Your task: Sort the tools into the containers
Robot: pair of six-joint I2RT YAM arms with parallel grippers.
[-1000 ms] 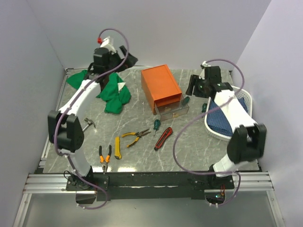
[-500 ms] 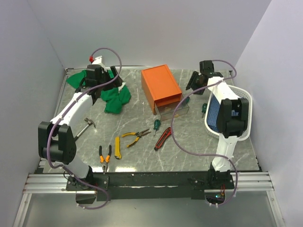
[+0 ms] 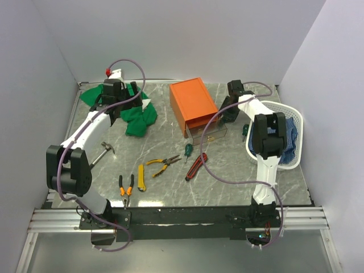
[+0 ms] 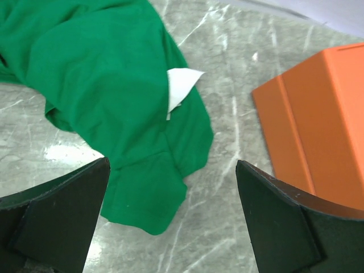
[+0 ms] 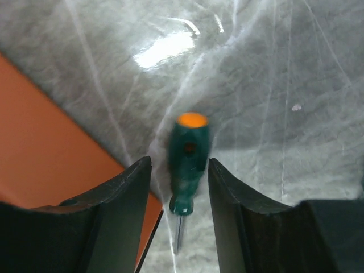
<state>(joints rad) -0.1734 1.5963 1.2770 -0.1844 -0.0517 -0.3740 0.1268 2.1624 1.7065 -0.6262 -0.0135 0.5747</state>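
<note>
The orange box stands at the back middle with one clear drawer pulled out at its front. My right gripper is open just right of the box, its jaws on either side of a green-handled screwdriver lying on the table, not touching it. The box's side shows in the right wrist view. My left gripper is open and empty above the table beside a green cloth. Other tools lie in front: hammer, orange-black pliers, yellow knife, yellow-handled pliers, second screwdriver, red-black knife, third screwdriver.
A white basket holding blue cloth sits at the right edge. The green cloth lies at the back left, with a white tag. The orange box also shows in the left wrist view. Walls close in on the left, back and right.
My right arm folded in and its gripper moved left and down to the screwdriver by the box. My left gripper dropped toward the green cloth, then slowed.
</note>
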